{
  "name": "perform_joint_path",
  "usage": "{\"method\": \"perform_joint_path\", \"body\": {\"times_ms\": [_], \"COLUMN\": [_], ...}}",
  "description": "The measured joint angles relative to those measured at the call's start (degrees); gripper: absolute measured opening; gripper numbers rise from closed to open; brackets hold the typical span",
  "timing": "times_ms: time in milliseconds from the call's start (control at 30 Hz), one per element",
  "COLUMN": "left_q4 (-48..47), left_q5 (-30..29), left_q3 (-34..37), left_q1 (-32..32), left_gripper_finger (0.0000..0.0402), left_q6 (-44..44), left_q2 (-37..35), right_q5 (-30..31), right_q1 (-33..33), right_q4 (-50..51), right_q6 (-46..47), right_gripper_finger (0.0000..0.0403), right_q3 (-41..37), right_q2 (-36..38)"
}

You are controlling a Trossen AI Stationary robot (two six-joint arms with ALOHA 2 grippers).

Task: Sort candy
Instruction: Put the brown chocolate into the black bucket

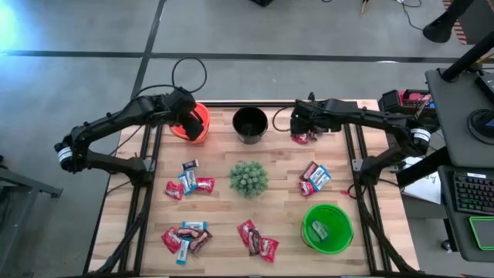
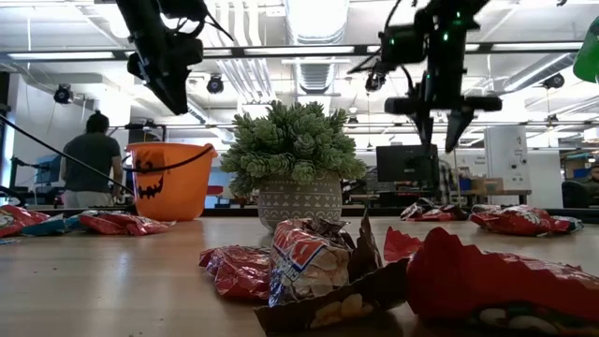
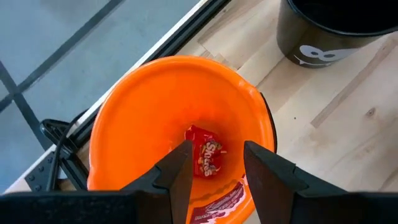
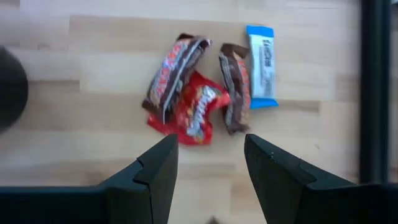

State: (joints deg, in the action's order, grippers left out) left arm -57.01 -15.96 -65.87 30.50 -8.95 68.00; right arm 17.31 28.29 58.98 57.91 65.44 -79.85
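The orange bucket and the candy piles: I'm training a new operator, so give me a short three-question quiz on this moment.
1. True or false: the left gripper hangs open over the orange bucket, which holds a red candy.
2. What stands at the table's middle: A) the black bucket, B) the spiky green plant, C) the green bucket?
3. What lies under the open right gripper?

Key: 1 true. 2 B. 3 A small candy pile: red, brown and light blue wrappers on bare wood.
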Motion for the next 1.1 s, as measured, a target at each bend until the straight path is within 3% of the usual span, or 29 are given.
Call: {"method": "perform_joint_path", "body": {"times_ms": [467,800,1100], "left_q4": [-0.06,-0.07,-0.09], "left_q5": [0.01,0.03,0.7], "left_q3": [0.0,0.0,0.0], "left_q1": [0.0,0.0,0.0], "left_gripper_finger": [0.0126,0.0126,0.0126], "left_q6": [2.47,2.47,2.47], "left_q2": [-3.06,-3.21,-3.19], "right_q5": [-5.2,-6.85,-6.88], "right_q1": [9.42,11.79,12.15], "right_q4": [-9.61,-15.7,-19.1], "right_q6": [-4.5,-6.52,-7.14], "right_gripper_finger": [0.0178,0.0178,0.0178], "right_q3": [-9.28,-12.69,-12.49], "right_q2": [0.0,-0.36,-5.88]}}
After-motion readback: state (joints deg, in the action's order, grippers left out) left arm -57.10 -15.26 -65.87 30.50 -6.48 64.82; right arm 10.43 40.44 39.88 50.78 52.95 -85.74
